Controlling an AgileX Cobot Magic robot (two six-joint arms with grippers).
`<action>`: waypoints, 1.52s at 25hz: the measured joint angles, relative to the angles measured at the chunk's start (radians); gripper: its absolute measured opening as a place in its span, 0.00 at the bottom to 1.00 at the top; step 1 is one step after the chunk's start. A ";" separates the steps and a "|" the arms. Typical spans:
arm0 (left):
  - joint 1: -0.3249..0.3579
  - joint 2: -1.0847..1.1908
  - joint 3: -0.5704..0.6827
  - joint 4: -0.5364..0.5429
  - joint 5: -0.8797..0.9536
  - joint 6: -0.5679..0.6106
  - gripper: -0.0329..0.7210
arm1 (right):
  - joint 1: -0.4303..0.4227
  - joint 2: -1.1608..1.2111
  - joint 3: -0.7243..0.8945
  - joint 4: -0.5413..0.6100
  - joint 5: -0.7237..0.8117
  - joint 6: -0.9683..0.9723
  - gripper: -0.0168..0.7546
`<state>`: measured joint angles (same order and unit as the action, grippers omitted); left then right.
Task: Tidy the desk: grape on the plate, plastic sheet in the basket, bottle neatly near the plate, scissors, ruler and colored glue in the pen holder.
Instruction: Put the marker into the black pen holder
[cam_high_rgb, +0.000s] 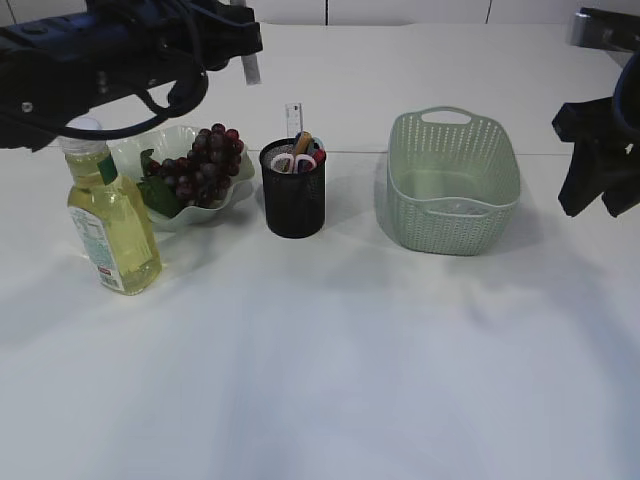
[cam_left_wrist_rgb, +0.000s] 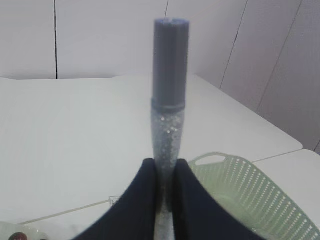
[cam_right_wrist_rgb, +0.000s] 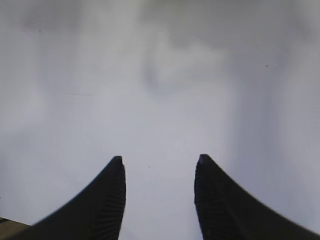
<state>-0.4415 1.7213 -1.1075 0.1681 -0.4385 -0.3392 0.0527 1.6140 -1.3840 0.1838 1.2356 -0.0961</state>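
You are seeing the left gripper (cam_left_wrist_rgb: 165, 200) clenching the colored glue (cam_left_wrist_rgb: 169, 100) upright (cap up) for dropping into the pen holder (cam_high_rgb: 293, 190); the right gripper (cam_right_wrist_rgb: 160, 195) is hanging released.

Soft, even light from above fills the room. The basket (cam_high_rgb: 455, 185) and bottle (cam_high_rgb: 108, 225) cast faint, blurred shadows toward the lower frame on the white table (cam_high_rgb: 330, 380). Both wrist views look hazy, their dark fingers (cam_right_wrist_rgb: 107, 200) out of focus.
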 joint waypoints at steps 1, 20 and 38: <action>0.000 0.021 -0.022 0.000 -0.002 0.000 0.09 | 0.000 0.000 0.000 0.001 0.000 0.000 0.49; 0.005 0.342 -0.207 -0.003 -0.009 0.000 0.09 | 0.000 0.000 0.000 0.002 0.000 -0.004 0.49; 0.019 0.382 -0.264 -0.003 0.010 0.000 0.10 | 0.000 0.000 0.000 0.002 0.000 -0.004 0.49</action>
<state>-0.4222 2.1032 -1.3715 0.1647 -0.4283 -0.3396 0.0527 1.6140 -1.3840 0.1861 1.2356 -0.1004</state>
